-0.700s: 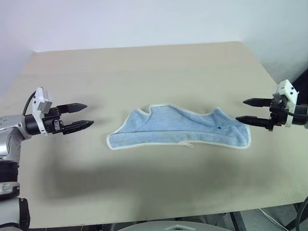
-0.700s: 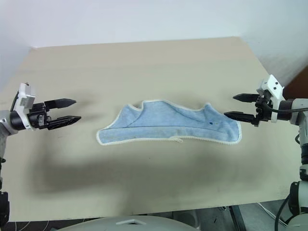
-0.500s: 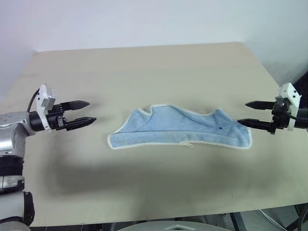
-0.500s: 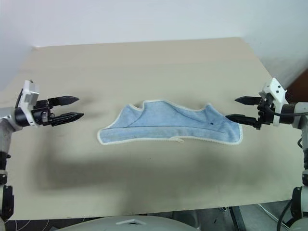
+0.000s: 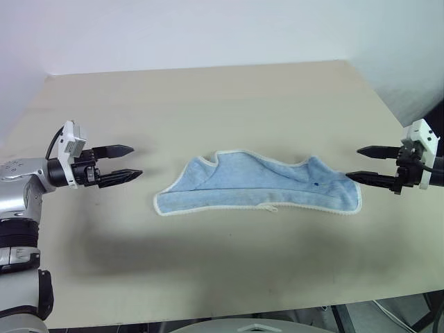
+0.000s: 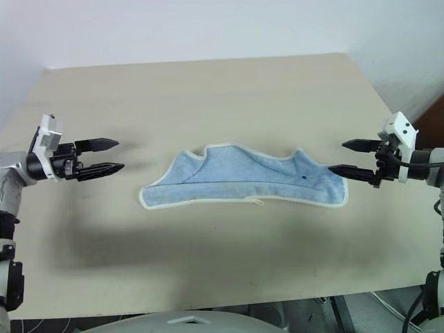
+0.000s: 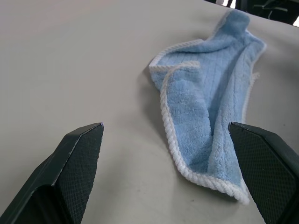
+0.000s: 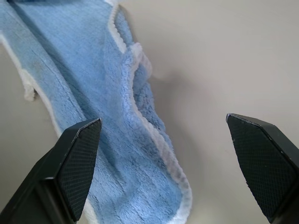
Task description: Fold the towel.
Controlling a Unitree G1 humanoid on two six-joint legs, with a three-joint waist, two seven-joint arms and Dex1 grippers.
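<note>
The towel (image 5: 260,186), light blue with a white stitched border, lies crumpled and partly doubled over in the middle of the beige table (image 5: 208,104). A small dark mark and a white tag loop show on it. My left gripper (image 5: 132,161) hovers open to the towel's left, pointing at its left end with a gap between. My right gripper (image 5: 357,163) hovers open just off the towel's right end. In both wrist views the towel (image 7: 210,116) (image 8: 107,107) lies ahead of the spread fingers, with nothing between them.
The table's far edge meets a pale wall (image 5: 208,28). Its right edge (image 5: 395,111) drops away beside my right arm. The front edge (image 5: 243,316) runs near the bottom of the head views.
Both grippers have drifted slightly: the left a little toward the towel, the right a little outward away from it. The towel has not moved.
</note>
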